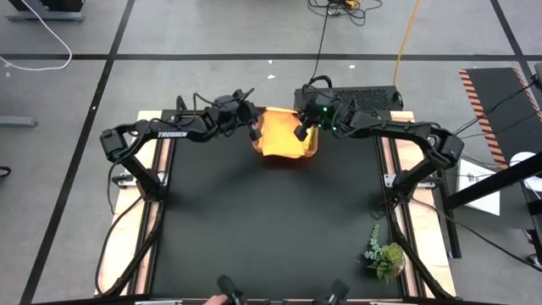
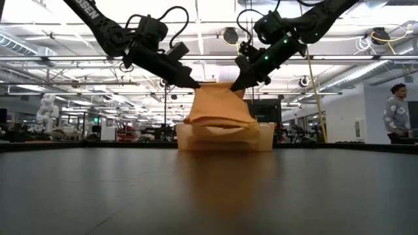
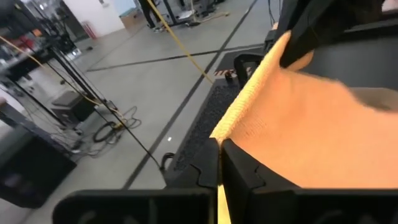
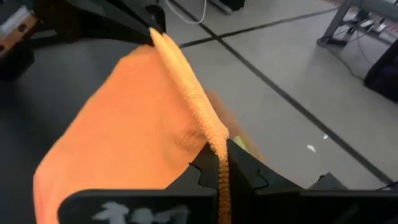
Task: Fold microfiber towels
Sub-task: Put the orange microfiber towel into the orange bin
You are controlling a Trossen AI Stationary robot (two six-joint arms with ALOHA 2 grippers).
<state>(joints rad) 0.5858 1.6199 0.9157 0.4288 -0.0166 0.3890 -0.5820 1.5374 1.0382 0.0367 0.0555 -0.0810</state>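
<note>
An orange microfiber towel hangs between my two grippers over the terracotta-brown tray at the middle of the table's far edge. My left gripper is shut on the towel's upper left end and my right gripper on its upper right end. In the low view the towel drapes down from both grippers into the tray. What else lies in the tray is hidden by the towel. My left gripper pinches the towel's upper edge at its left end between its two fingers. The fingers slant down from the table's left. The edge runs taut to the other gripper; the cloth hangs below, its lower part resting on the tray. My right gripper pinches the same upper edge at its right end between its two fingers, slanting down from the table's right. The edge runs along the line of the fingers. The towel hangs below, its lower part on the tray.
A small green plant sprig lies near the table's front right corner. The black mat in front of the tray is bare. A black box sits behind the far edge. A person stands far off in the room.
</note>
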